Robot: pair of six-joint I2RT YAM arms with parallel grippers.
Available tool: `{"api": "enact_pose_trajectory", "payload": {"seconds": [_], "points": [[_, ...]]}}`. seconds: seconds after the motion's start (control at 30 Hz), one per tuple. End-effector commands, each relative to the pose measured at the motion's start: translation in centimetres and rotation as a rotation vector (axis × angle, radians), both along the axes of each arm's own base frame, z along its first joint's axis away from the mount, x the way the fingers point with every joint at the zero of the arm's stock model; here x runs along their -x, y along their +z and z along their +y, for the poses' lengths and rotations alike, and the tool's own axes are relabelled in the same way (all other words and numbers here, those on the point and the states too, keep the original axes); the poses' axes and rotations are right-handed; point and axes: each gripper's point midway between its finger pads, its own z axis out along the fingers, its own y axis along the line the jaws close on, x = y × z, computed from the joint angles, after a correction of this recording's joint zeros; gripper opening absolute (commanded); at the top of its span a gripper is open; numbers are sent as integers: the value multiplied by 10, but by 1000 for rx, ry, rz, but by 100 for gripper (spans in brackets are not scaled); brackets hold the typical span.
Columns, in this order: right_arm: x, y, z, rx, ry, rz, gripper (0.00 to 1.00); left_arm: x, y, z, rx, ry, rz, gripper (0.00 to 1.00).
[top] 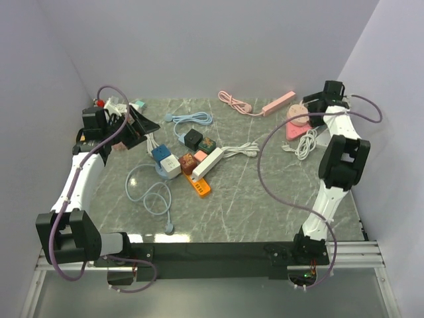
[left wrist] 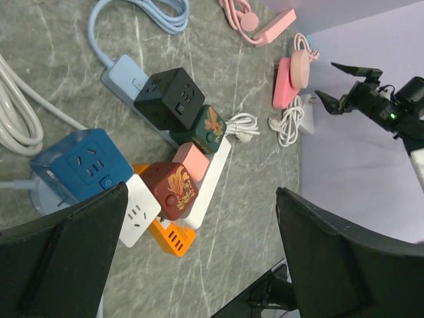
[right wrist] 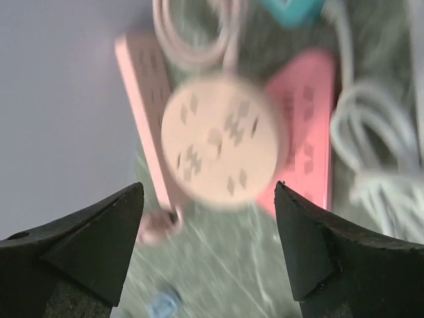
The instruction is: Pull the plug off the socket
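- The cubes at mid-table look to be no part of this step. The left claw hangs over them with its jaws wide and empty, and is best left there.
- Far right, the right claw hovers over the round plug, jaws apart and gripping nothing. The plug lies on the pink strip; I cannot tell whether its pins are seated.
- The wrist view is blurred, so let the arm settle and centre on the plug. Then drop a finger on each side of the rim, close firmly and pull straight up, since tilting would likely bind the pins.
- Nothing holds the strip down, so it may rise too.
- Keep the fingers clear of the white cord and, farther off, the pale strip.
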Motion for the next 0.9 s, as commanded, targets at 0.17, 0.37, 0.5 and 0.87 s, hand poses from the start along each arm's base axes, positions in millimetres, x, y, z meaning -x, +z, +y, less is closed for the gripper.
{"api": "enact_pose_trajectory", "payload": {"seconds": [0.17,0.37,0.5,0.87], "points": [[92,85,151,127,447,-106,87,7,8,-9,24,-47,-40,99],[171,51,268,162,833,63,87,20,2,-13,28,-72,-36,99],[203,32,316,191,948,122,87,29,-5,-15,39,-77,-28,99],[226,-28,399,107,1073,236,83,44,-7,-15,31,-73,-32,99]]}}
